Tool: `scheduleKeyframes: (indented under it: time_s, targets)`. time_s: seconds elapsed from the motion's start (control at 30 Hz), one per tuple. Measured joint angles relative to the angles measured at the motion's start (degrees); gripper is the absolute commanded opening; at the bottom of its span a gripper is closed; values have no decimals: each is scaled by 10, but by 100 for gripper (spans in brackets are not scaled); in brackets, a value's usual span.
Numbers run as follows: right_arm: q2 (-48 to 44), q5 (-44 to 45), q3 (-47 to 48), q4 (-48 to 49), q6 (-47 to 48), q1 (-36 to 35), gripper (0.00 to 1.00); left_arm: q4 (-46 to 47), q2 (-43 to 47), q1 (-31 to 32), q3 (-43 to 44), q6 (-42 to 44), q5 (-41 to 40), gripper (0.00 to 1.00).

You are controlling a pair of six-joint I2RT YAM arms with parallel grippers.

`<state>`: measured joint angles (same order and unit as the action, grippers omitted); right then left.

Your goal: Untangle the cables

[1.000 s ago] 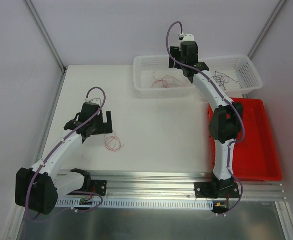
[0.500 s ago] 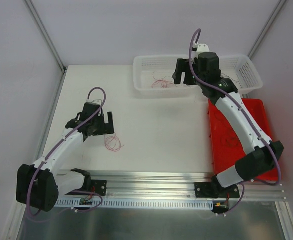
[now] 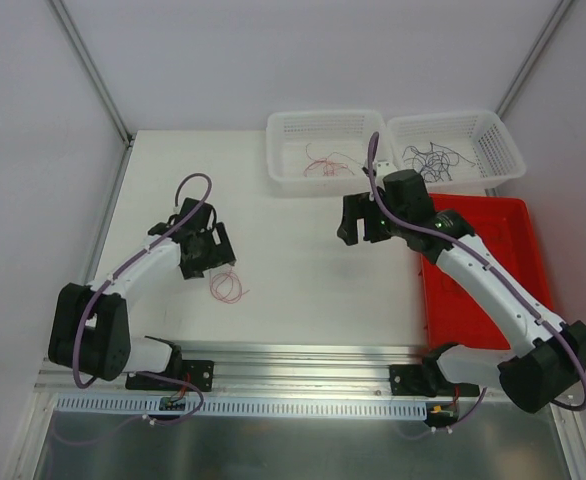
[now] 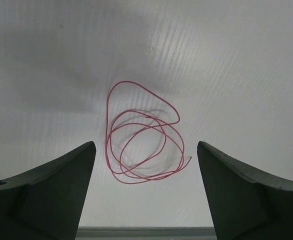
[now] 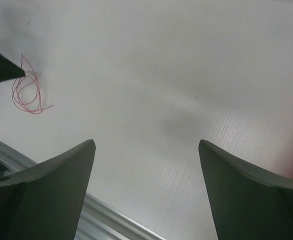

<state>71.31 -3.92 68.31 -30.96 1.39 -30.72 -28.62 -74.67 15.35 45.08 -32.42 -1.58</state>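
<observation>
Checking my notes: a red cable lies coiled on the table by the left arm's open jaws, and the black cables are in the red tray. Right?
One thing is wrong: the black cables are in the right white basket, not the red tray, as the top view shows. The red cable does lie coiled on the table by the left arm's open jaws.

A red cable [image 4: 144, 137] coils on the white, finely ribbed surface [image 4: 236, 60]. White mesh: the left basket [image 3: 318, 116] holds red cables [image 3: 323, 163], the right basket [image 3: 501, 150] black cables [image 3: 433, 157]. The tray [image 3: 508, 215] is red.
</observation>
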Motion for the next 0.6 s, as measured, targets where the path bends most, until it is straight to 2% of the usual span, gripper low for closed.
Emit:
scheduleKeyframes:
  time_s: [0.17, 0.4, 0.5, 0.53, 0.6]
  targets:
    - [-35, -15, -47, 1, -1, -24, 89, 0, -61, 9, 46, -47, -10, 76]
    - [-49, -37, -105, 23, -5, -59, 89, 1, -120, 24, 77, -90, -40, 57]
    - [-49, -42, -120, 37, -5, -75, 89, 1, -144, 28, 80, -105, -50, 38]
    - [-49, -43, -127, 47, -8, -80, 89, 0, -150, 30, 80, -109, -52, 26]
    - [-49, -44, -141, 68, -14, -91, 89, -2, -156, 35, 80, -118, -55, 13]
